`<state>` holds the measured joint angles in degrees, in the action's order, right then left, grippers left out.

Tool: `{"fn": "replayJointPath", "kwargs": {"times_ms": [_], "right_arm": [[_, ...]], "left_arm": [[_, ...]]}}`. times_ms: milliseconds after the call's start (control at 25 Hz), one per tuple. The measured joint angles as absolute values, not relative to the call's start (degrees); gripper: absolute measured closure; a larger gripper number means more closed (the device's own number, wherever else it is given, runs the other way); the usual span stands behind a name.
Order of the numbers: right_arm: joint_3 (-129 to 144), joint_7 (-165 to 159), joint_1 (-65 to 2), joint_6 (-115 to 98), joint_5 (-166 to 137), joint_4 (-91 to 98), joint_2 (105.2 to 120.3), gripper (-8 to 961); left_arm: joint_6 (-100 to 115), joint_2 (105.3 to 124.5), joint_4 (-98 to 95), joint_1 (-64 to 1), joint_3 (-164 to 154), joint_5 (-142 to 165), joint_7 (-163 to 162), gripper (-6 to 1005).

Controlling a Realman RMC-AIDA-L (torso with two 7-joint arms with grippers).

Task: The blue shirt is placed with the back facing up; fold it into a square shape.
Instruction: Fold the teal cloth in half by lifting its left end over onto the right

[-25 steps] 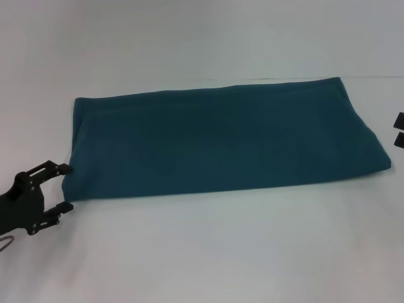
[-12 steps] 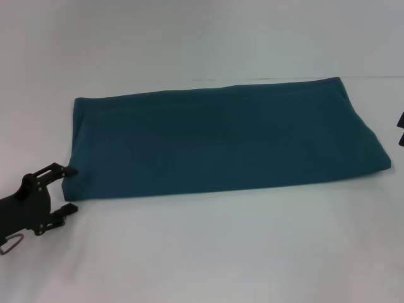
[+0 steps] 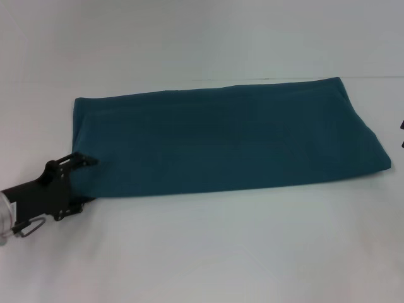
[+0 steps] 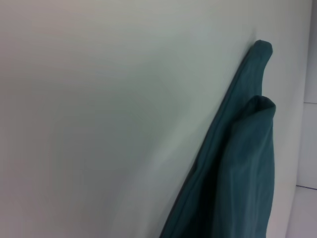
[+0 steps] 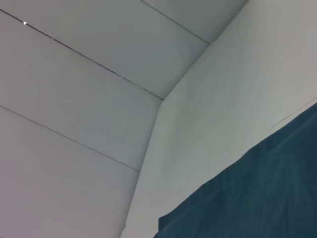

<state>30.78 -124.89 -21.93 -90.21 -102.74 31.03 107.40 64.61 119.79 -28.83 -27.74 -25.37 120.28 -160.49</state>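
Teal-blue fabric lies folded into a long band across the white table (image 3: 208, 252): the blue shirt (image 3: 227, 142) stretches from the robot's left to its right in the head view, its far edge toward the back of the table and its near edge running straight. No print, label or writing can be read anywhere on the cloth or the table.

At the shirt's near left corner sits the left gripper (image 3: 81, 180), its black body angled in from the lower left. Its jaws stand spread apart on either side of that corner, the upper finger over the fabric and the lower one at the hem, with no visible pinch on the cloth. The left wrist view shows the shirt (image 4: 237, 168) close up as stacked folded layers with rounded ends resting on the table (image 4: 99, 124).

Only a dark sliver of the right gripper (image 3: 402, 126) shows at the right edge, just beyond the shirt's right end; I cannot tell how its jaws stand.
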Motion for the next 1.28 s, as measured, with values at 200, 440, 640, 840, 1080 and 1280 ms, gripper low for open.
{"fn": "replayJointPath", "kwargs": {"times_ms": [200,440,640,840,1080,1280], "right_arm": [[30.8,-124.9,-21.9,-90.2,-102.7,31.0,107.5,129],[30.0,-124.8,-21.9,-90.6,-102.6,31.0,107.57,129],[29.1,-124.9,-22.0,-90.9,-102.3,31.0,107.58,128],[28.8,-124.9,-21.9,-90.8,-102.5,31.0,107.58,128],[28.6,-124.8,-21.9,-90.6,-102.6,30.3,107.43,128],[28.3,-124.8,-21.8,-90.6,-102.6,30.2,107.4,128]], "left_arm": [[61.7,119.76,-28.1,-29.9,-25.7,120.3,-159.6,174],[61.3,119.98,-28.4,-31.4,-25.8,120.1,-157.5,175],[62.2,120.19,-29.7,-31.0,-27.0,119.7,-154.1,192],[62.5,120.03,-30.0,-30.8,-26.6,119.6,-151.6,328],[62.1,120.22,-30.0,-30.2,-26.6,119.6,-150.4,670],[62.7,120.23,-30.0,-30.2,-26.6,119.0,-146.7,863]]}}
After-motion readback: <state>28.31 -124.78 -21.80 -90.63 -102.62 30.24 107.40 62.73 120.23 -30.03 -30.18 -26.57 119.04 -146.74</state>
